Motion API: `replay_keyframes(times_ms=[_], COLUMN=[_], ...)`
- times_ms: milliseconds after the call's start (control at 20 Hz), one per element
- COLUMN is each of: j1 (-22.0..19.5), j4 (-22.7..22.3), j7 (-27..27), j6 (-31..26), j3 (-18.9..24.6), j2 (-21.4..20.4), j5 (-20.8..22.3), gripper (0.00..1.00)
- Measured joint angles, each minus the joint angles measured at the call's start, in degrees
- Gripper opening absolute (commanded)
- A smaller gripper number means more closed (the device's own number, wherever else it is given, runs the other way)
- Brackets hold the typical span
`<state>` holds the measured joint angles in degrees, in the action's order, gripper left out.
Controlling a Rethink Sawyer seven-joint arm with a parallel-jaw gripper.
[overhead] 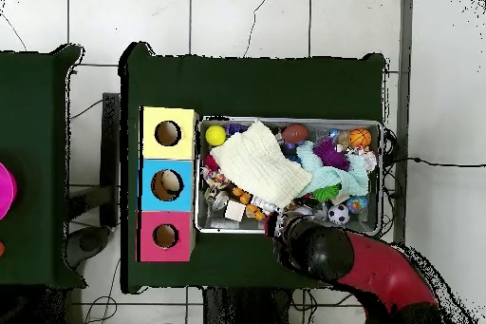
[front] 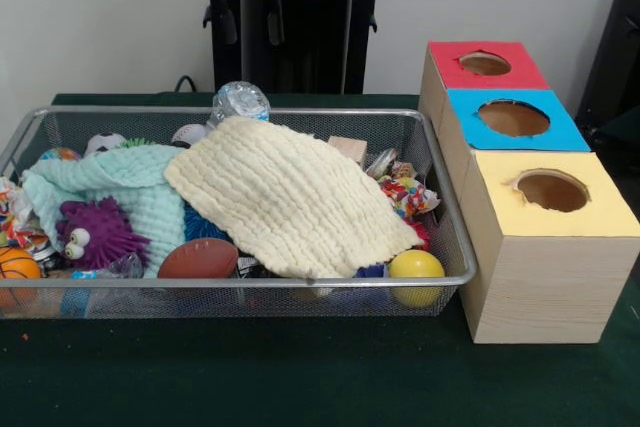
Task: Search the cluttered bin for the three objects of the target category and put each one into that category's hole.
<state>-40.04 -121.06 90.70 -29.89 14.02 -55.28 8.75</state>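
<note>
One bin: silver wire-mesh basket (front: 455,247) w/ thick metal rim, on dark green surface (front: 300,377); long side faces front cam.
Boxes: 3 wooden boxes just beside bin, in a row, each w/ round hole in top. Yellow-top box (front: 550,217) nearest front cam, blue-top box (front: 510,119) in middle, red-top box (front: 485,65) farthest.
Cloths: cream knit cloth (front: 290,197) draped over middle of bin contents, tilted; mint-green cloth (front: 120,187) beside it, partly under cream one.
Target item: 1 crinkly clear-plastic lump (front: 240,101) w/ pale bluish sheen, at bin's far rim, poking above cream cloth. A second clear crinkly bit shows by purple toy, too small to be sure. Others not made out.
Other contents: purple spiky toy w/ eyes (front: 97,232); brown mini football (front: 198,259); yellow ball (front: 416,267) in corner nearest yellow-top box; orange mini basketball (front: 18,269) at opposite end; mini soccer ball (overhead: 338,214); colourful wrapper clump (front: 405,192); small wooden block (front: 348,149).
Arm: red/black arm (overhead: 380,273) in overhead view reaches to bin's rim on robot's side.
Hand: hand (overhead: 281,223) at that rim near soccer ball; spread or pressed together, can't tell.
</note>
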Motion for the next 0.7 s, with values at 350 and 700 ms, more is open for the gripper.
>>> replay_keyframes(times_ms=[350,700], j1=[-3.29,-4.03], j4=[-1.09,-2.21], j7=[0.00,0.00], j6=[0.00,0.00], j3=[3.15,3.98], j2=[-2.08,-4.46], j5=[3.23,5.68], gripper=[1.00,1.00])
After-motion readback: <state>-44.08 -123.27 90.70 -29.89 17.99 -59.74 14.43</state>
